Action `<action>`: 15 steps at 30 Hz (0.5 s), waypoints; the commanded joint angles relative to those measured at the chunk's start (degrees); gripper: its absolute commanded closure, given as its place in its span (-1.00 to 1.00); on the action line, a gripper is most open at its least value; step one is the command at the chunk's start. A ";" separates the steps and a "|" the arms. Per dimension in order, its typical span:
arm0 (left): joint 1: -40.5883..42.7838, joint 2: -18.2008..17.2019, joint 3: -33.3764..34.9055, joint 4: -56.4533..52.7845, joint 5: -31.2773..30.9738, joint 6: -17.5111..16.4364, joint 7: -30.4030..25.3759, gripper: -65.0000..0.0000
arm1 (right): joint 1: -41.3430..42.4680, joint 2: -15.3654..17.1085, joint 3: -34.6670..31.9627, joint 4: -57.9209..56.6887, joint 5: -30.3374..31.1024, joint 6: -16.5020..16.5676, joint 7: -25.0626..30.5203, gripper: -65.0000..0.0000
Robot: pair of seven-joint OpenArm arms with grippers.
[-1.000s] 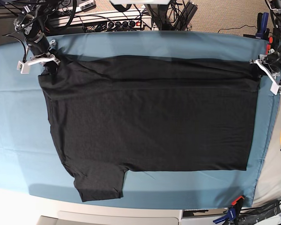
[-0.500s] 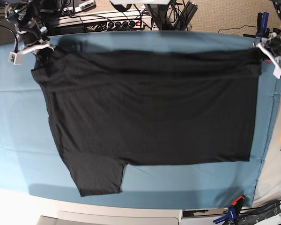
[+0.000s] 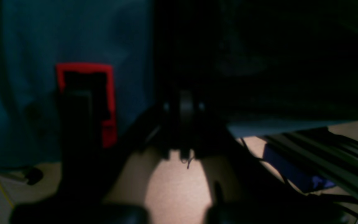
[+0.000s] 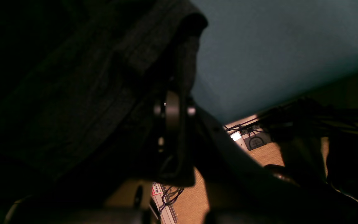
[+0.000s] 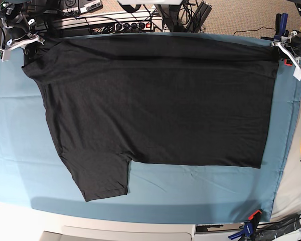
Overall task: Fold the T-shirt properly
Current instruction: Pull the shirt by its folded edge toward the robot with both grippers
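Base view shows us holding the T-shirt (image 5: 155,100) by its far edge, one corner in each gripper, with the body spread across the teal-blue cloth sheet (image 5: 190,191) that covers the table. Our right gripper (image 5: 21,42) sits at the far corner on that view's left, jaws pressed together on the fabric; the right wrist view confirms it, with dark knit bunched and draped over the closed jaws. Our left gripper (image 5: 289,57) pinches the opposite far corner, and in the left wrist view the jaws read as closed, though that picture is too dark to show the cloth between them.

As we judge it, the step is drawing the shirt flat and square before any fold. To do it well we should keep both corners level and pull apart evenly so the far hem stays straight, lower the edge without letting slack bunch, and only release once the cloth lies flat. Uneven tension would skew the side seams.

The shirt is a soft, matte charcoal knit that sags and wrinkles faintly near the held edge. One short sleeve (image 5: 103,175) juts out at the near left. The sheet beneath looks smooth and thin, held by a clamp (image 5: 251,221) at the near edge.
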State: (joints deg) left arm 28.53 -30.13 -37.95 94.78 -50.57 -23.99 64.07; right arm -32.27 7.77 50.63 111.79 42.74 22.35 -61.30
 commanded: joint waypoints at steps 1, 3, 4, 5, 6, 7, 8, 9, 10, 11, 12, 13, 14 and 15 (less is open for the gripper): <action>0.04 -1.16 -0.59 0.76 0.42 -0.02 0.04 1.00 | -0.44 1.11 0.90 1.05 -0.15 -0.28 1.55 1.00; 0.04 -1.16 -0.59 0.76 0.42 -0.02 0.04 1.00 | -0.42 1.14 0.90 1.05 -0.17 -0.28 1.79 1.00; 0.04 -1.16 -0.59 0.76 0.42 -0.02 0.04 1.00 | -0.44 1.14 0.90 1.05 -0.20 -0.28 1.77 1.00; 0.04 -1.16 -0.59 0.76 0.42 -0.02 0.04 1.00 | -0.44 1.14 0.90 1.05 -0.24 -0.28 1.75 1.00; 0.04 -1.16 -0.59 0.76 0.42 -0.02 0.04 1.00 | -0.44 1.14 0.90 1.05 -0.66 -0.28 1.73 1.00; 0.04 -1.16 -0.59 0.76 0.42 -0.04 0.04 0.96 | -0.42 1.11 0.90 1.05 -1.33 -0.28 1.75 1.00; 0.04 -1.16 -0.59 0.76 0.42 -0.04 0.04 0.80 | -0.42 1.14 0.90 1.05 -2.12 -0.28 1.75 1.00; 0.04 -1.18 -0.59 0.76 0.42 -0.02 0.04 0.64 | -0.42 1.14 0.90 1.05 -2.89 -0.28 1.77 1.00; 0.04 -1.16 -0.59 0.76 0.42 -0.02 0.07 0.49 | -0.42 1.14 0.90 1.05 -3.85 -0.28 1.81 1.00; 0.04 -1.18 -0.59 0.76 0.42 -0.02 0.09 0.38 | -0.42 1.14 0.90 1.05 -4.74 -0.28 1.86 1.00; 0.04 -1.16 -0.59 0.76 0.42 -0.02 0.17 0.31 | -0.42 1.14 0.90 1.05 -5.55 -0.31 1.97 0.84; 0.04 -1.16 -0.61 0.76 0.42 -0.02 0.22 0.30 | -0.42 1.14 0.90 1.05 -6.38 -0.31 2.19 0.64; 0.04 -1.16 -0.59 0.76 0.42 -0.04 0.22 0.30 | -0.42 1.14 0.90 1.05 -7.26 -0.33 2.49 0.48; 0.04 -1.16 -0.59 0.76 0.42 -0.02 0.22 0.30 | -0.42 1.14 0.90 1.05 -8.31 -0.39 3.06 0.38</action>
State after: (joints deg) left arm 28.53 -30.15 -37.95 94.94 -50.68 -24.03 64.31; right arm -32.29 7.81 50.92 111.79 33.98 22.06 -59.51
